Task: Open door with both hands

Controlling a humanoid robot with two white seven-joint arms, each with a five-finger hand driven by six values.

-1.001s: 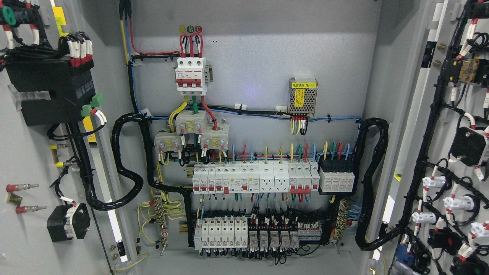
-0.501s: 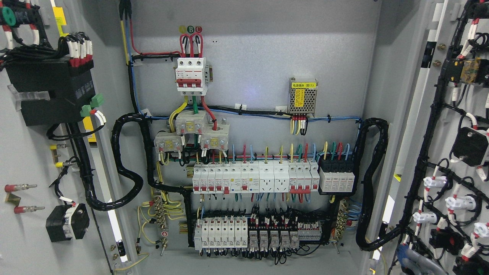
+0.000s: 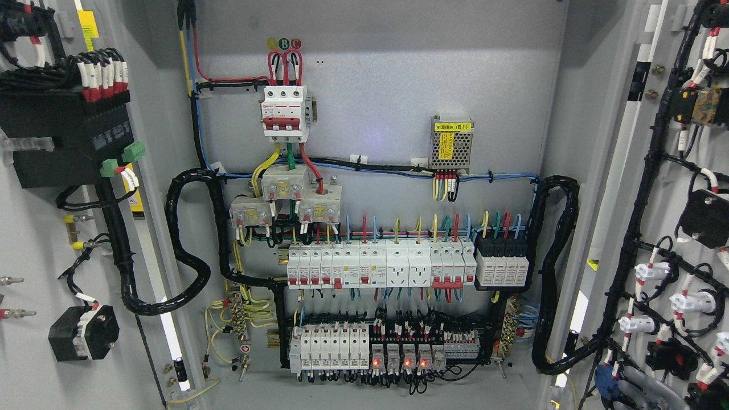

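Observation:
The cabinet stands with both doors swung wide. The left door (image 3: 34,245) fills the left edge, its inner face carrying a black box (image 3: 68,136) and wiring. The right door (image 3: 672,216) fills the right edge, with black cable runs and white-capped parts on its inner face. At the bottom right corner a curved grey part (image 3: 643,393), apparently my right hand, shows against the right door's lower inner face beside a blue piece (image 3: 605,380). How it sits on the door is cut off by the frame. My left hand does not show.
Inside, the grey back panel (image 3: 387,85) holds a red-and-white main breaker (image 3: 285,111), a small power supply (image 3: 453,142), a row of breakers (image 3: 381,267) and relays with red lights (image 3: 398,359). Thick black cable looms (image 3: 182,250) (image 3: 555,273) loop to each door.
The left door has swung further left and the right door a little further right. The grey part at the bottom right moved right with it. Red lights have come on in the bottom relays.

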